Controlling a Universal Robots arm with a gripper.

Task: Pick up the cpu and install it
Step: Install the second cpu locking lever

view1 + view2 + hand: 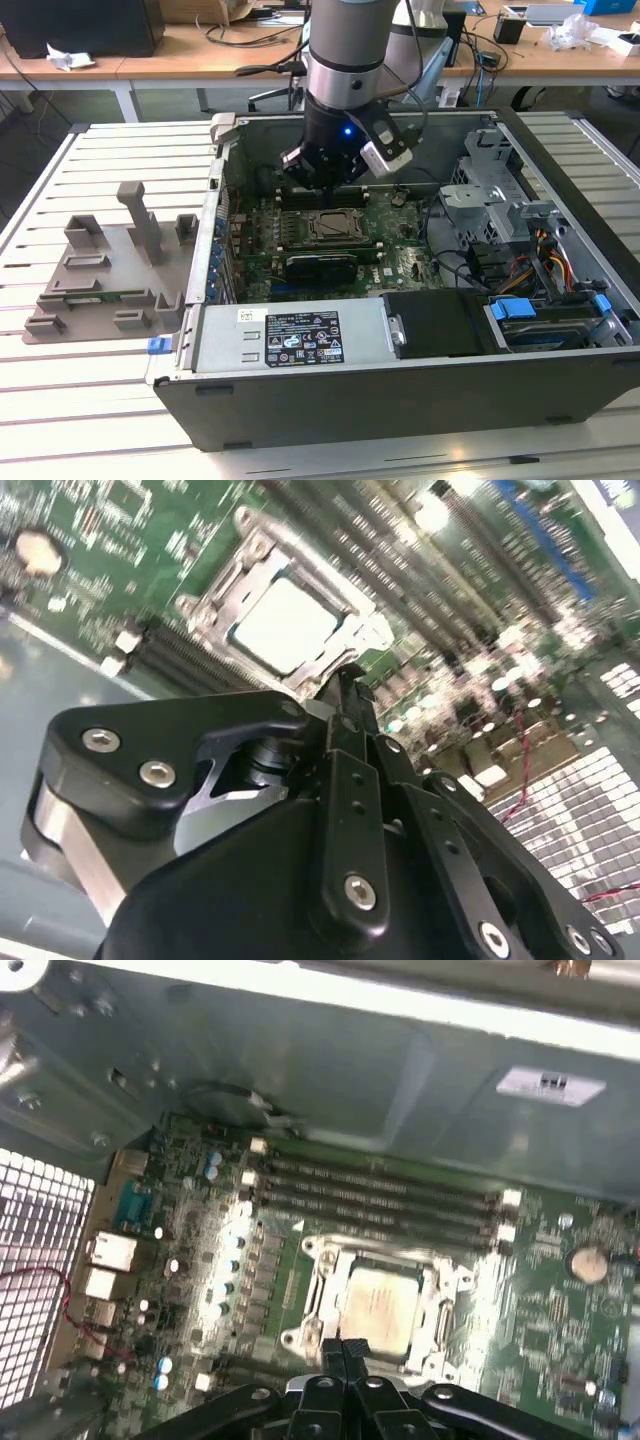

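Both wrist views show our black gripper (pixel 345 1352) pinched shut on nothing, just above the shiny silver square cpu (pixel 380 1307) already sitting in its dark metal socket frame (pixel 322 1290), so we figure it's seated.

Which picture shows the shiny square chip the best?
The first wrist view shows the chip best: its silver top sits square inside the metal frame, only the fingertips covering a bit of its lower edge. In the second wrist view the chip is bright and blurred, just past the hand. In the exterior view it is tiny, below the arm.
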